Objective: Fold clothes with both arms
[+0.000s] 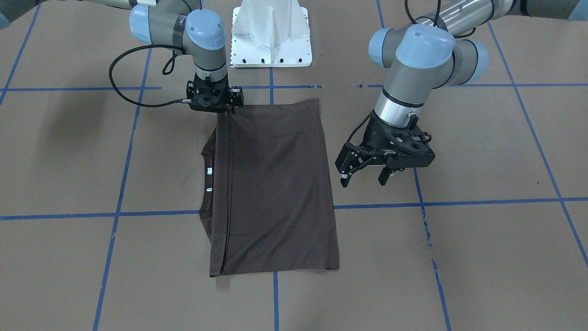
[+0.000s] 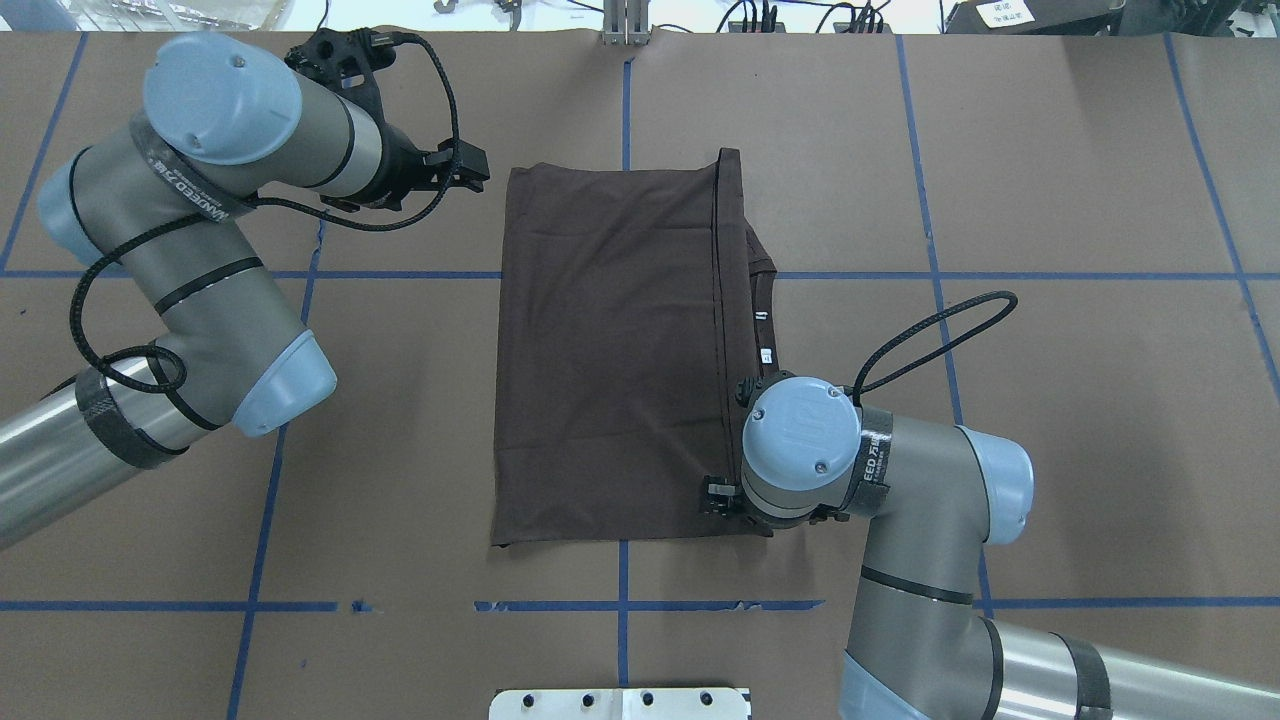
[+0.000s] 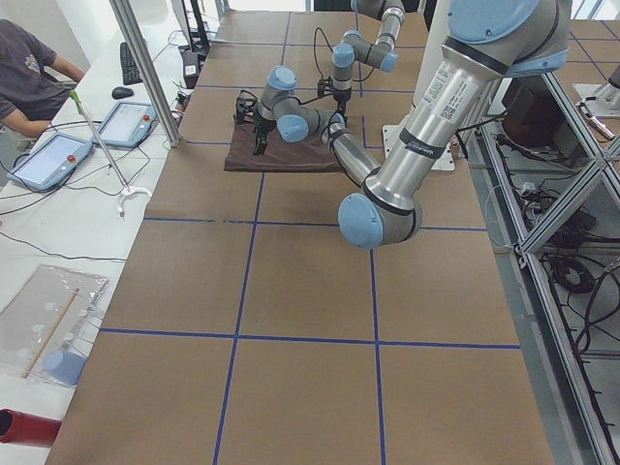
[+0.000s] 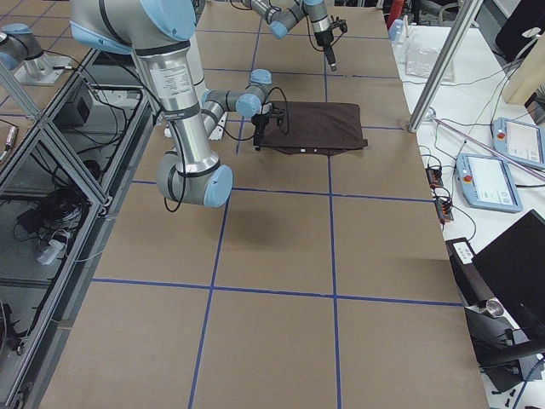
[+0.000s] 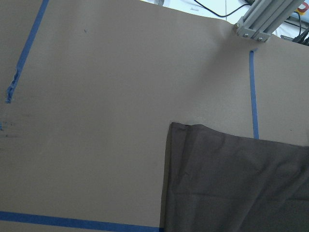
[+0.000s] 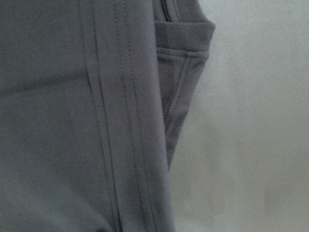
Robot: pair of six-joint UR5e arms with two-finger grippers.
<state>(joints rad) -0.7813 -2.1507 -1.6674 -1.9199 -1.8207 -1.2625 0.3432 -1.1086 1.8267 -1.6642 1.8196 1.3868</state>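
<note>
The shirt (image 2: 610, 350) lies flat mid-tabletop (image 2: 1050, 200), folded to a rectangle. In the overhead view its hem (image 2: 718, 300) runs across the body and the collar (image 2: 765, 320) pokes out at 3 o'clock.

The right claw (image 1: 226, 109) points straight down onto the shirt's 5 o'clock corner, by the hem. Its wrist hides the fingers from above and its camera shows only cloth, so I cannot tell whether it grips.

The left claw (image 1: 364, 177) hangs released, fingers spread, just off the 10 o'clock corner and touching nothing.

The step looks like work on that near corner. To do it well, the pinch should be shallow but catch every layer. Any lift should go straight up before moving sideways, so the lower layers don't drag and the collar doesn't bunch. For a further fold, the left claw would likely need its own corner first, then both rise level together.
</note>
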